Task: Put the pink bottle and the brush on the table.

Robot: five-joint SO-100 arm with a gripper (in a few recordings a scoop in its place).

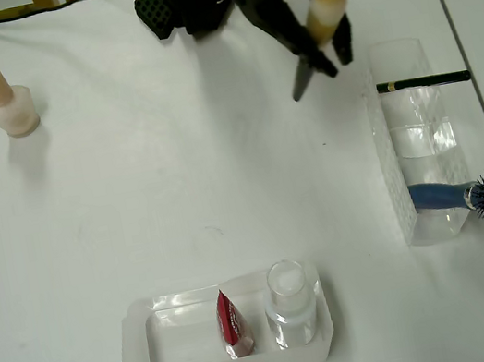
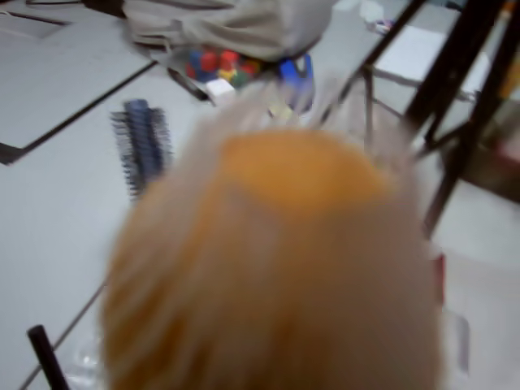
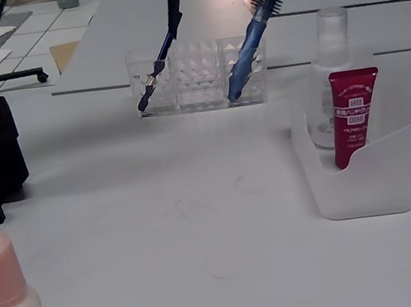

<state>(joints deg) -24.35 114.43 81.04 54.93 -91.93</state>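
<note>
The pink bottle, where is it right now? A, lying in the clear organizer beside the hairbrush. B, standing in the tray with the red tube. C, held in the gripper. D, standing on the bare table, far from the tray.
D: the pink bottle stands upright on the bare table at the upper left of the overhead view, apart from the tray, while the gripper holds the brush.

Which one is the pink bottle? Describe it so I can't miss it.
On the white table, look to the far left in the overhead view, well away from both clear organisers. The pink bottle stands upright alone: squat pale body, narrower peach cap, unlike the clear white-capped bottle.
</note>
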